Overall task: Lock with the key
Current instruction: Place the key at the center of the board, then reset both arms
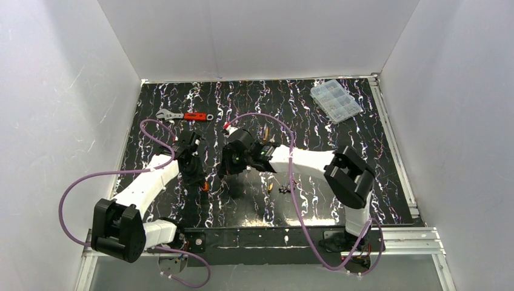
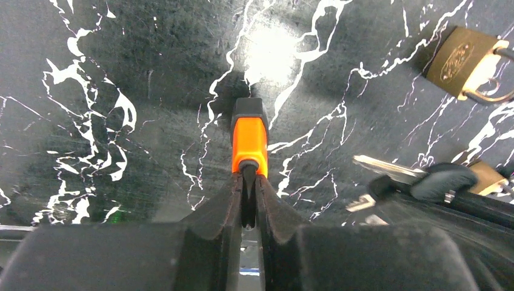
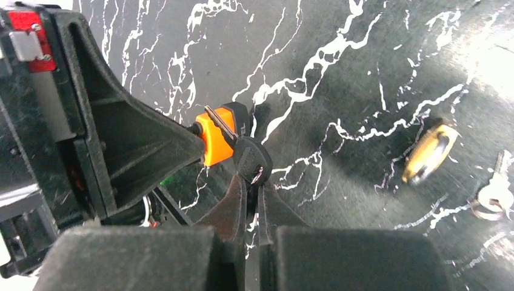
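Orange-and-black small lock [image 2: 249, 140]: steady it, pinched tight in jaws of the left gripper [image 2: 250, 182]. Square up the black-headed silver key [image 3: 248, 156], clamped in jaws of the right gripper [image 3: 253, 185], blade at the lock's face; find keyway, push straight, turn gently.

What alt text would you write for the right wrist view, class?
The right hand, shut on a black-headed key, holds its blade near an orange block gripped by the left hand. A brass padlock and a silver key lie on the black marbled table.
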Motion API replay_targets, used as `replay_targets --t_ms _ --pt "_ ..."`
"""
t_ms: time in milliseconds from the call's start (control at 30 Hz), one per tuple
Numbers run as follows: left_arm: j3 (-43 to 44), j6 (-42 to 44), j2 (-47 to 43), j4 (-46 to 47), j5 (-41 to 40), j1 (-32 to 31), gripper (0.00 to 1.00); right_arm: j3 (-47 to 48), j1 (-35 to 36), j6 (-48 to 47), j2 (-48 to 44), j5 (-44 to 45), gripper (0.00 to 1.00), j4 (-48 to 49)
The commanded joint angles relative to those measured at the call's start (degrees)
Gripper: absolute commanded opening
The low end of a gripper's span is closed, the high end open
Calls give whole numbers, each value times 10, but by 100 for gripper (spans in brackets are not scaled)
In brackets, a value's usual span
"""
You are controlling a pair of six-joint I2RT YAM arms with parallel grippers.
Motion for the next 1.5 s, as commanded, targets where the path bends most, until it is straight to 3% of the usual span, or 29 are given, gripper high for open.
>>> replay_targets --t_ms 0,233,367,567,900,1067,1467 --pt "-7 -16 9 19 -7 5 12 56 13 16 36 1 1 23" --pt "6 -12 -2 6 -18 7 38 99 16 25 88 -18 1 3" --pt "31 -4 -34 -21 -48 7 44 107 17 27 103 -21 1 -8" --pt "75 19 -70 -40 -41 6 61 122 17 26 117 -35 2 -21" --pt "173 53 -97 -59 9 7 98 149 17 11 109 -72 52 -37" --pt "218 78 -103 -67 38 6 98 132 16 13 82 -70 60 -32" --pt "306 87 -116 -62 101 2 98 69 15 2 -58 -13 62 -35"
